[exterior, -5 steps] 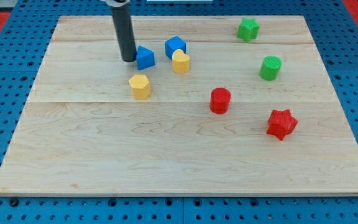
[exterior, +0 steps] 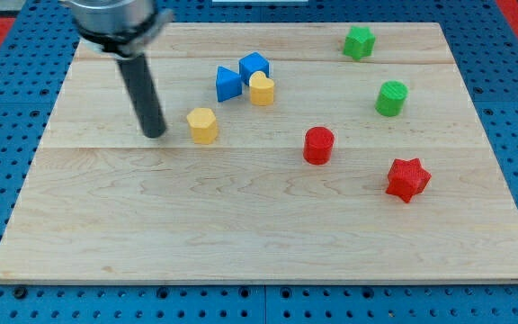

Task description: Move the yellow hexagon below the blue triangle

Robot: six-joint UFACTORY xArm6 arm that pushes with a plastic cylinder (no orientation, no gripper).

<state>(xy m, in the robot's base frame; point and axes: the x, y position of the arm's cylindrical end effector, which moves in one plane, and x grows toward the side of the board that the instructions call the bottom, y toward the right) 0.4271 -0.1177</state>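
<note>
The yellow hexagon [exterior: 202, 125] lies on the wooden board left of centre. The blue triangle [exterior: 228, 84] sits above it and a little to the right, touching a blue cube [exterior: 254, 66] and close to a yellow heart [exterior: 261, 90]. My tip [exterior: 155, 133] rests on the board just left of the yellow hexagon, a small gap apart, at about its height in the view.
A red cylinder [exterior: 318, 145] and a red star [exterior: 407, 178] lie to the right. A green cylinder [exterior: 390, 98] and a green star [exterior: 359, 41] sit at the upper right. The board's edge [exterior: 268, 279] runs along the view's bottom.
The blue triangle has shifted right, up against the blue cube. My tip has moved down and left, from beside the triangle to the left of the yellow hexagon.
</note>
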